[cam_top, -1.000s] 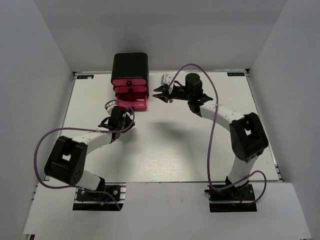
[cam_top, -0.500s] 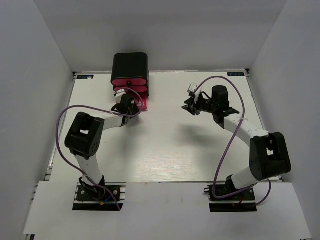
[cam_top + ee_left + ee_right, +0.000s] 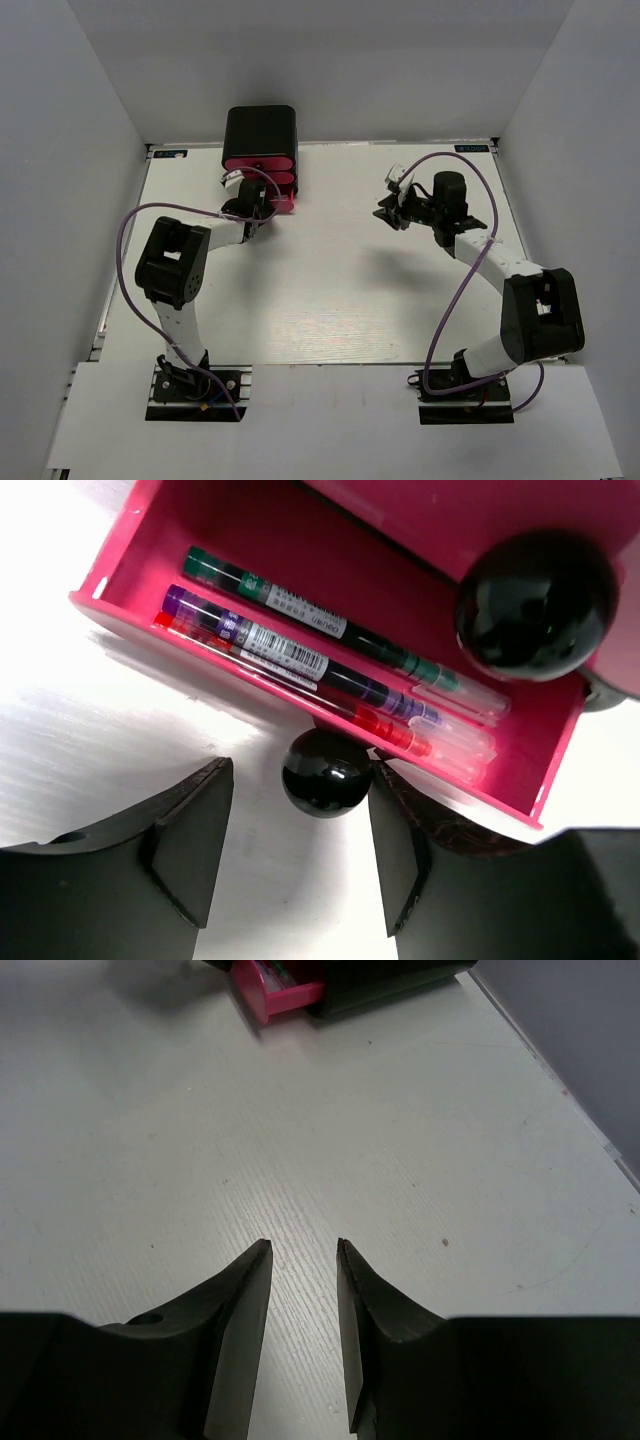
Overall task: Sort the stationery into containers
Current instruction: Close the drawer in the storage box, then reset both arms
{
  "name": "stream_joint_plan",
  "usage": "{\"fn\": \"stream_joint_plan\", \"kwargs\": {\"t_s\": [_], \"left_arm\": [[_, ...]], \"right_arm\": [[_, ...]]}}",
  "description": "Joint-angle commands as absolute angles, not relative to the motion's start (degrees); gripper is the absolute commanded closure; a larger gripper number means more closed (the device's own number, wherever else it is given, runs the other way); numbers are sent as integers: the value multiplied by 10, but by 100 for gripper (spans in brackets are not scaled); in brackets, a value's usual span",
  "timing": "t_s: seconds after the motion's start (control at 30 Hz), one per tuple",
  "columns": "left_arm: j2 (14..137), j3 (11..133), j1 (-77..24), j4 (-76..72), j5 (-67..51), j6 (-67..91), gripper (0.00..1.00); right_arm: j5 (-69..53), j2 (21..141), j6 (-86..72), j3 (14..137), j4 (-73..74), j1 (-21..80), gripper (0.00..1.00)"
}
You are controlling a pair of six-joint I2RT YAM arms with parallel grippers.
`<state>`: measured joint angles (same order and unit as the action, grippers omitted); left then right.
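The black rounded box (image 3: pixel 260 132) with pink drawers stands at the back left. Its bottom drawer (image 3: pixel 300 540) is pulled out and holds a green pen (image 3: pixel 330 625), a purple pen (image 3: pixel 300 660) and a red pen (image 3: pixel 400 727). My left gripper (image 3: pixel 300 768) is open around this drawer's black knob (image 3: pixel 325 772); the right finger is at the knob, the left finger stands apart. It is at the drawer front in the top view (image 3: pixel 250 207). My right gripper (image 3: pixel 303 1244) (image 3: pixel 388 214) is slightly open and empty over bare table, right of the box.
The knob of the drawer above (image 3: pixel 535 605) hangs over the open drawer's right end. The box and its open drawer (image 3: pixel 275 995) lie far ahead of the right gripper. White walls close in the table on three sides.
My left arm has stretched out and brought its gripper up to the drawer knob. My right gripper has drawn away from the box to the right.
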<state>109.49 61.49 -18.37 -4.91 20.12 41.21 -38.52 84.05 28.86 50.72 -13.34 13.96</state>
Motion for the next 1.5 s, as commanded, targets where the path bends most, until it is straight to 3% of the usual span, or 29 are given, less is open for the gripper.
{"fn": "stream_joint_plan", "kwargs": {"t_s": [0.0, 0.5, 0.97, 1.37, 1.43, 1.47], "left_arm": [[1093, 622, -177, -82, 202, 460, 34], [1155, 654, -171, -142, 175, 605, 40], [1186, 684, -171, -164, 158, 643, 42], [1076, 500, -182, -229, 91, 612, 42], [1054, 462, -187, -236, 85, 600, 39], [1040, 448, -187, -236, 80, 595, 37]], "right_arm": [[-391, 824, 286, 500, -134, 136, 61], [-389, 822, 304, 490, -126, 117, 61], [-395, 821, 310, 484, -124, 99, 61], [-413, 818, 324, 466, -120, 98, 60], [-416, 817, 327, 465, -118, 98, 57], [-417, 817, 331, 462, -118, 98, 48]]}}
